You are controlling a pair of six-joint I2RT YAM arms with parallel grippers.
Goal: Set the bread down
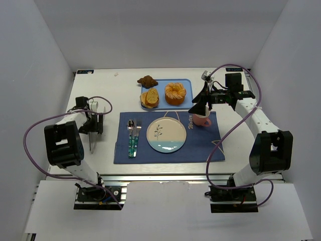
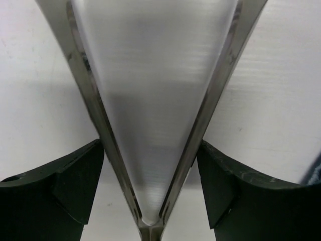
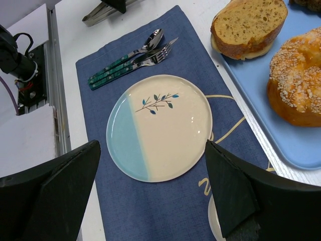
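Observation:
A sliced bread loaf (image 1: 149, 97) lies on the blue tray (image 1: 188, 83) at the back, next to a round seeded bun (image 1: 175, 93) and a dark brown pastry (image 1: 147, 81). In the right wrist view the loaf (image 3: 249, 25) and the bun (image 3: 298, 83) are at the upper right. A cream and blue plate (image 1: 166, 134) sits on the navy placemat (image 1: 205, 145). My right gripper (image 1: 200, 108) is open and empty, hovering above the mat. In its own view (image 3: 155, 191) the plate (image 3: 160, 128) shows between its fingers. My left gripper (image 1: 95, 125) is open, straddling metal tongs (image 2: 150, 125) on the table.
A spoon, fork and knife (image 1: 133, 136) lie on the mat left of the plate. A pink mug (image 1: 202, 119) stands right of the plate, under my right gripper. The tongs (image 1: 92, 140) lie left of the mat. White walls enclose the table.

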